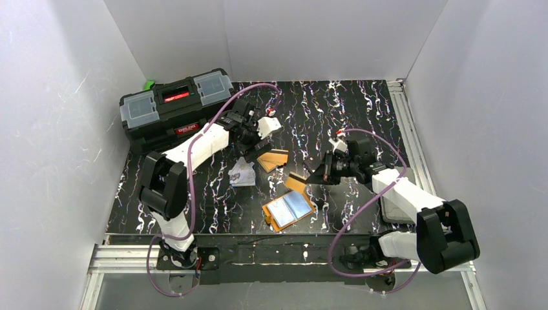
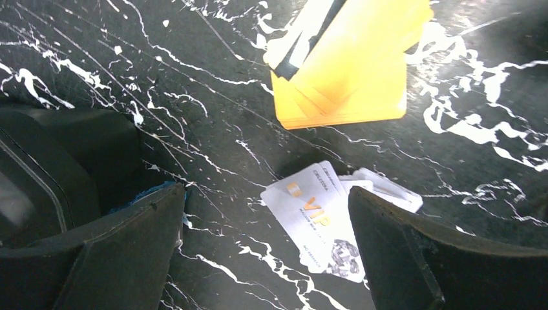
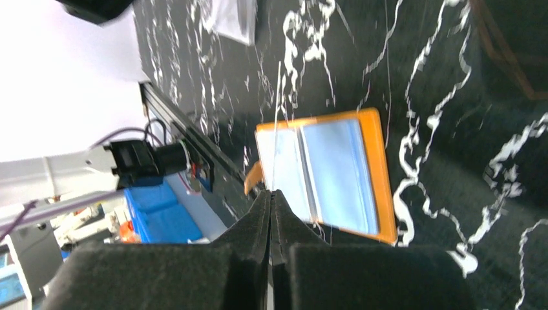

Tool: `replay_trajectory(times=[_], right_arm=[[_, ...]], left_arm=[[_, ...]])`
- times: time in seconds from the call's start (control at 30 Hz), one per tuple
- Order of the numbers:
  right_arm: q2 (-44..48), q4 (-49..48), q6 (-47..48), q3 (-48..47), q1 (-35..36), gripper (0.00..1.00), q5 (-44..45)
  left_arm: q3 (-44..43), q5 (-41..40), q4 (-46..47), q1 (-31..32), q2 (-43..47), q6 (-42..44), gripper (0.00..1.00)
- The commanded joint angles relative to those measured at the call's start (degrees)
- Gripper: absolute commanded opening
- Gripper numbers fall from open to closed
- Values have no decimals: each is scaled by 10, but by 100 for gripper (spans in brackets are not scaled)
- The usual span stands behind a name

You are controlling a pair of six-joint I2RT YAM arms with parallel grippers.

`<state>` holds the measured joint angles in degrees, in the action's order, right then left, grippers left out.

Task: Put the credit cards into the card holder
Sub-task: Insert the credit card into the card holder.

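Note:
The card holder (image 1: 289, 210) lies open on the black marbled table, its bluish sleeves facing up; it also shows in the right wrist view (image 3: 378, 174). My right gripper (image 1: 321, 175) is shut on a thin card (image 3: 276, 110), seen edge-on just above the holder's left sleeve. In the top view this card (image 1: 298, 183) looks orange. My left gripper (image 1: 251, 147) is open and empty. In the left wrist view its jaws (image 2: 266, 194) straddle a pile of white VIP cards (image 2: 316, 219). A stack of orange cards (image 2: 349, 77) lies just beyond, with a dark-striped card on it.
A big black toolbox (image 1: 174, 106) stands at the back left, behind the left arm. A grey flat object (image 1: 393, 208) lies under the right arm. An aluminium rail (image 1: 407, 129) runs along the table's right edge. White walls enclose the sides.

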<state>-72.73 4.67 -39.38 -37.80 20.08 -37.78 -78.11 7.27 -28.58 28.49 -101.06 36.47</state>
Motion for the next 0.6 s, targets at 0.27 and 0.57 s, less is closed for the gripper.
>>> replay_trajectory(times=[0.27,0.57], right_arm=[[-14,128,60,13,62,1,55],[-26,162,89,12,75,1,84]], left_arm=[[174,183,-20,27,160,102,98],[282,181,108,112,196,119,98]])
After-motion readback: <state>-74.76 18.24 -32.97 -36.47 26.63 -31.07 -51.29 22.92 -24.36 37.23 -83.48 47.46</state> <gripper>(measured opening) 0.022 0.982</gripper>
